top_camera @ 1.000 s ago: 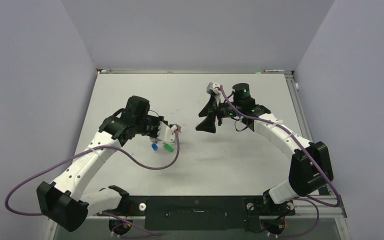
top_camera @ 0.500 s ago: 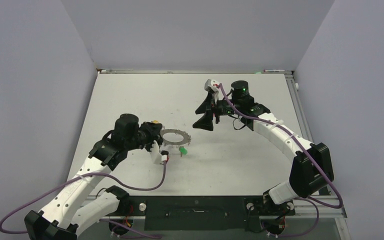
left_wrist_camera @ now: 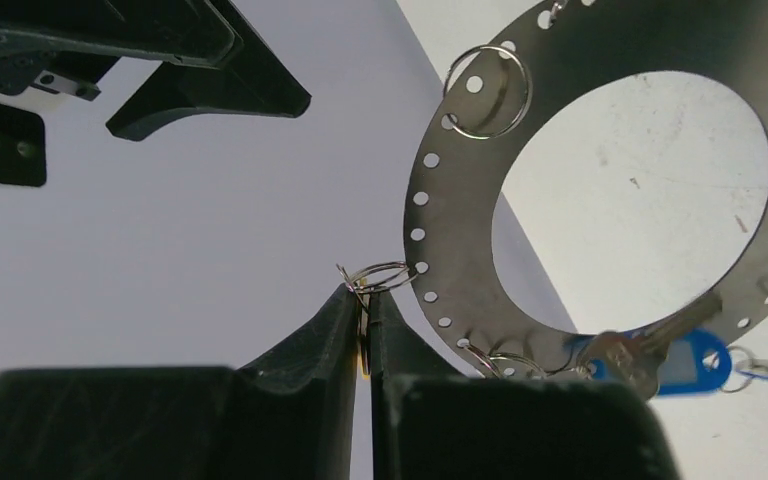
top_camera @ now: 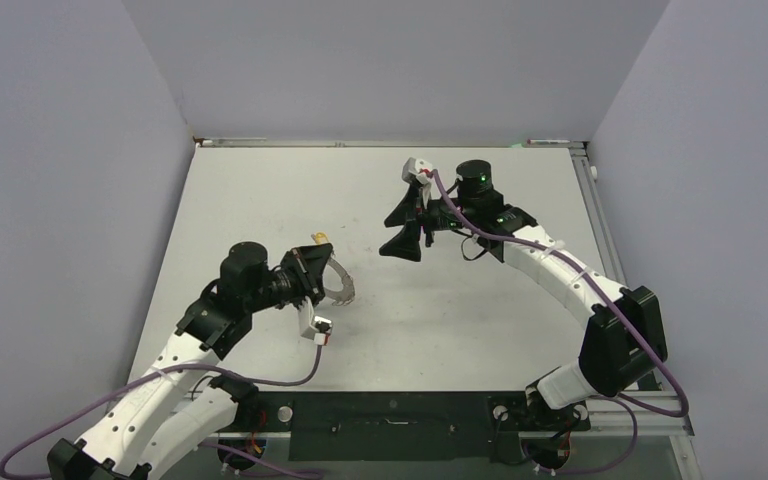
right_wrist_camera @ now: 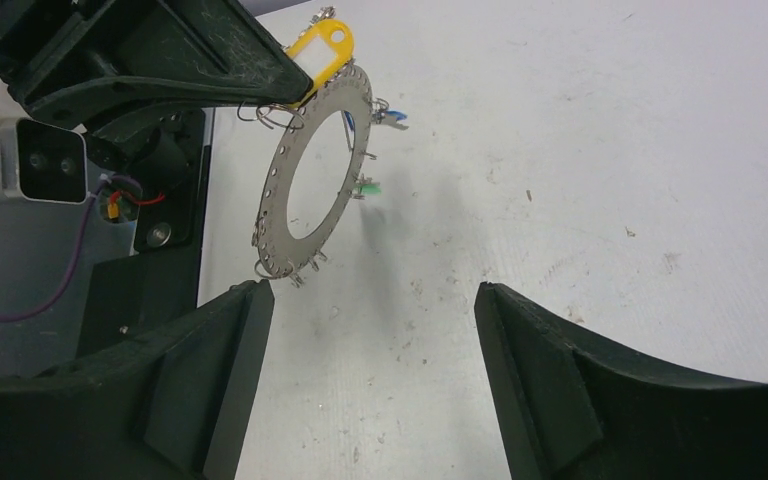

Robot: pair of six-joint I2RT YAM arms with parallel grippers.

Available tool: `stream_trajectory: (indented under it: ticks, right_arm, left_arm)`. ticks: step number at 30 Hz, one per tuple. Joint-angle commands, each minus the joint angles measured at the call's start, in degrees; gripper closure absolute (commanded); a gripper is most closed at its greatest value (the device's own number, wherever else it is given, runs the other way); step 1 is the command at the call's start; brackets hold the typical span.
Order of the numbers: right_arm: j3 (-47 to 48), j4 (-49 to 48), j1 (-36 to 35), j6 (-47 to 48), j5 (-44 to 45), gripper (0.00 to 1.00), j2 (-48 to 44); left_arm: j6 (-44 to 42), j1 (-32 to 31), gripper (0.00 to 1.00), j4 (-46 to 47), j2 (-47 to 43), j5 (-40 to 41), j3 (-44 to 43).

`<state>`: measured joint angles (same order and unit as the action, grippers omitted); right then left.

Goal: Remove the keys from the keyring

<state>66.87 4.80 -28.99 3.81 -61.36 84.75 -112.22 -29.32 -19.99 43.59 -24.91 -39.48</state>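
Near-left, the left gripper (left_wrist_camera: 363,305) has its jaws pinched tight on a small wire loop (left_wrist_camera: 380,275) at the rim of the keyring (left_wrist_camera: 450,250), so the ring hangs tilted, up off the table (top_camera: 260,190). The keys are on it: blue key (left_wrist_camera: 675,358) dangling at the side, yellow key (right_wrist_camera: 322,48) up by the fingers, green key (right_wrist_camera: 370,187) poking out the side. Farther right, the right gripper (right_wrist_camera: 370,290) hovers with jaws wide, holding nothing, facing the ring.

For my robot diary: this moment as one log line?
left gripper: shut on keyring | right gripper: open | keys: attached
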Motion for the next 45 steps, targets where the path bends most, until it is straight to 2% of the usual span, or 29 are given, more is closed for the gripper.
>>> stream_trajectory:
  ticks: [1, 7, 13, 16, 19, 28, 37, 45]
  right_arm:
    - [2.6, -3.5, -1.8, 0.1, 0.4, 0.25, -2.4]
    - [3.8, -3.3, -3.9, 2.9, 1.7, 0.31, -1.6]
    - [7.2, -2.6, -5.8, 5.0, 4.9, 0.37, 0.5]
    - [7.3, -3.0, -6.1, 4.8, 6.3, 0.36, 0.7]
    - [6.9, -3.1, -6.5, 5.3, 6.8, 0.36, 0.6]
    - [7.4, -3.0, -10.0, 8.4, 5.9, 0.39, 3.0]
    - [11.1, 4.2, -16.3, 15.7, 10.2, 0.41, 6.2]
    - [13.7, 6.4, -19.2, 16.8, 13.8, 0.49, 8.1]
  left_arm:
    - [-7.6, -0.4, 1.0, 8.9, -1.1, -0.4, 1.5]
    - [-9.0, -0.6, 1.0, 12.6, -1.8, -0.2, 2.1]
    - [-26.7, -0.6, 1.0, 15.9, -1.5, 4.4, 6.6]
    - [-31.8, -0.6, 1.0, 16.2, -2.0, 7.8, 8.5]
    - [-31.6, -0.6, 1.0, 15.8, -2.8, 9.4, 9.0]
    - [-26.6, -0.6, 1.0, 14.2, -4.9, 5.7, 7.3]
    - [-24.7, -0.8, 1.0, 13.6, -5.1, 4.1, 6.5]
    - [-23.7, -1.7, 1.0, 12.4, -5.5, 3.6, 6.1]
